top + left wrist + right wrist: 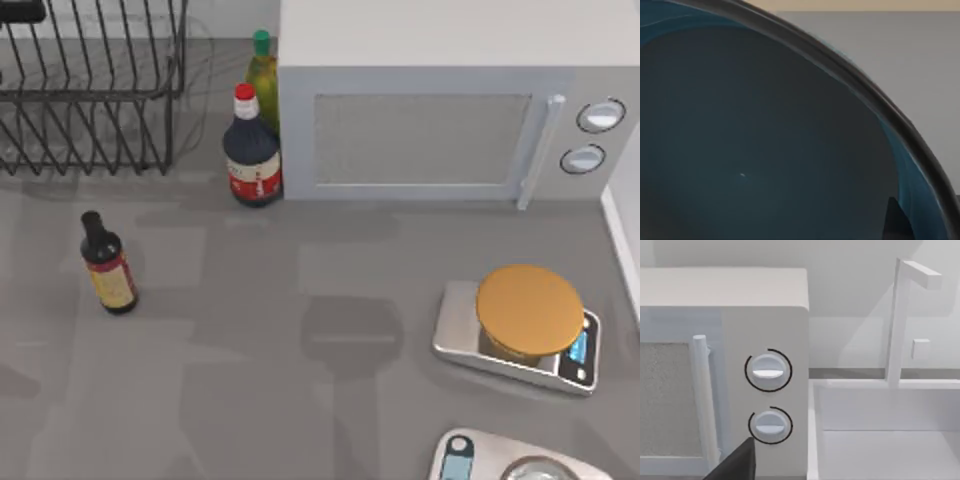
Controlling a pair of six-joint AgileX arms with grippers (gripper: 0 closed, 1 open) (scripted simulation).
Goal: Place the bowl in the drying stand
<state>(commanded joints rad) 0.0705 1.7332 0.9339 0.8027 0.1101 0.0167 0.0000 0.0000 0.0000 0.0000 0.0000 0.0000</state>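
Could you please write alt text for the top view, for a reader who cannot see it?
Grey table from above: the drying stand at the back left, a white microwave at the back right, two bottles between them, a small dark bottle at the left and a silver scale with a golden disc at the right.

The drying stand is cut off by the upper left edges of my top view. A second scale is cut off at the bottom edge. In my left wrist view the bowl runs past the frame on three sides. A dark gripper part is clipped at the bottom of my right wrist view; I cannot tell its finger state.
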